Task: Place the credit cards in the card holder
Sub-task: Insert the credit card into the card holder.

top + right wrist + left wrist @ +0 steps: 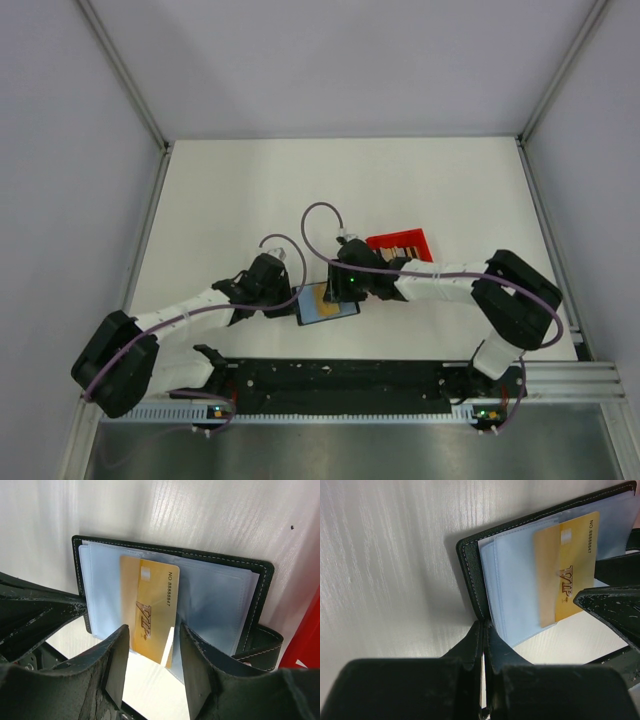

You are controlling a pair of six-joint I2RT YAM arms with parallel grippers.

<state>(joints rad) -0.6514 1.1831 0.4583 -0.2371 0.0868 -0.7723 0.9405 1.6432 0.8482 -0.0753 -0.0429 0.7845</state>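
Note:
The black card holder lies open on the white table, its pale blue-grey sleeves facing up. A gold credit card marked VIP sits partly inside a sleeve, its lower end sticking out. My right gripper is open, its fingers standing on either side of that free end without pinching it. My left gripper is shut on the edge of the card holder, close to the corner of the black cover. In the left wrist view the gold card shows through the clear sleeve. Other credit cards lie in the red tray.
A red shallow tray sits just behind the right gripper, and its edge shows at the right of the right wrist view. Grey walls and metal rails border the table. Both right fingers reach into the left wrist view.

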